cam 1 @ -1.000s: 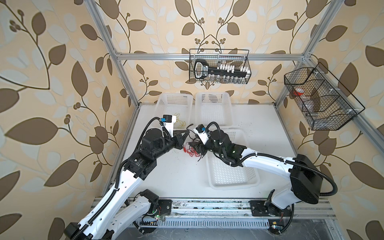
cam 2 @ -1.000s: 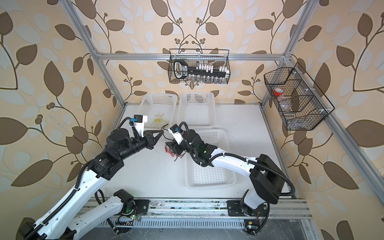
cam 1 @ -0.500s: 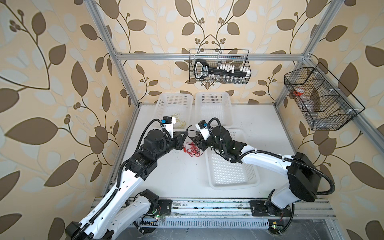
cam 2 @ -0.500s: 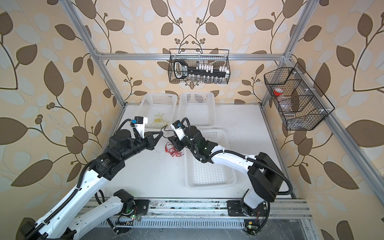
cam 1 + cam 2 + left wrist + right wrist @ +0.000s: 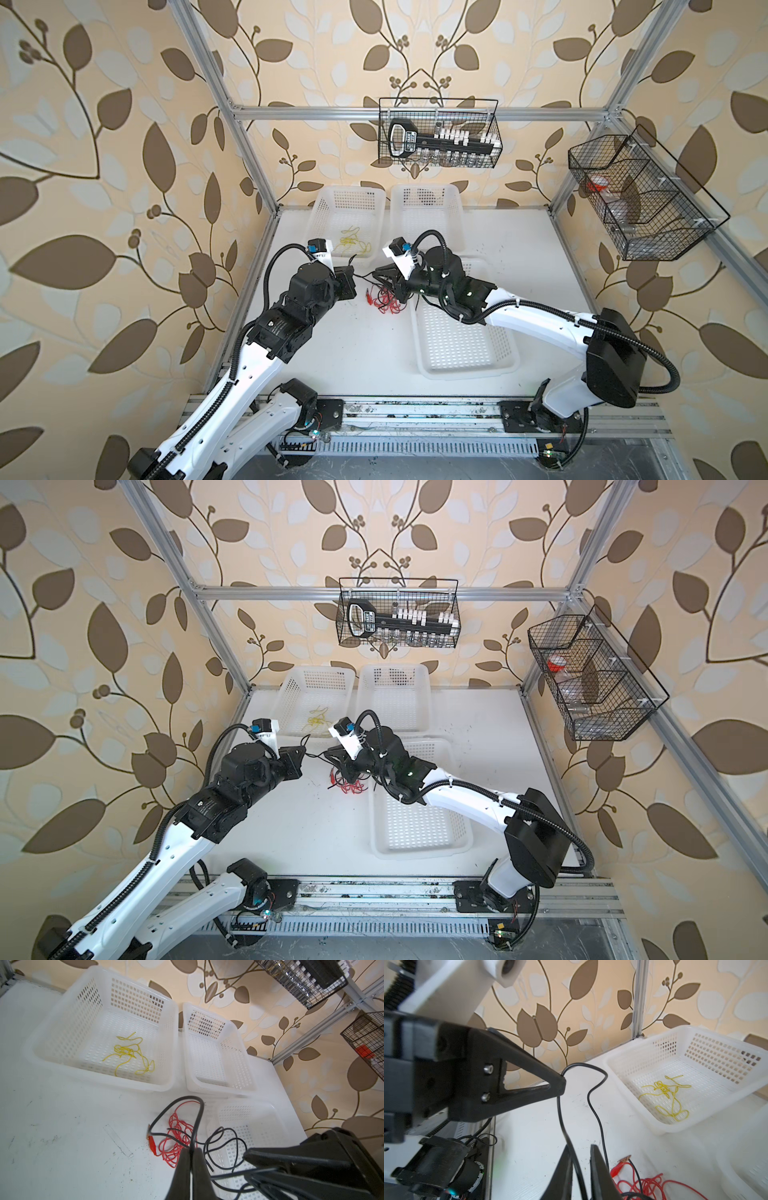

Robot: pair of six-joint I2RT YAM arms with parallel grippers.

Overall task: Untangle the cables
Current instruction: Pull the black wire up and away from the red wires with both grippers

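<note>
Two hands are working the black cable (image 5: 187, 1097) over the red cable (image 5: 176, 1138) on the tabletop (image 5: 62, 1147), left hand (image 5: 190, 1152) clamping it, right hand (image 5: 579, 1148) fingers a little apart around it; I'm thinking close right, then pull apart.

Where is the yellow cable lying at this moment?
In both top views the yellow cable lies inside the back left white basket, left of the neighbouring back basket, apart from the red cable on the table.

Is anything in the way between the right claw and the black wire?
Nothing visible is in the way. The black cable runs between the open fingers of the right gripper, and the left gripper pinches it too.
</note>
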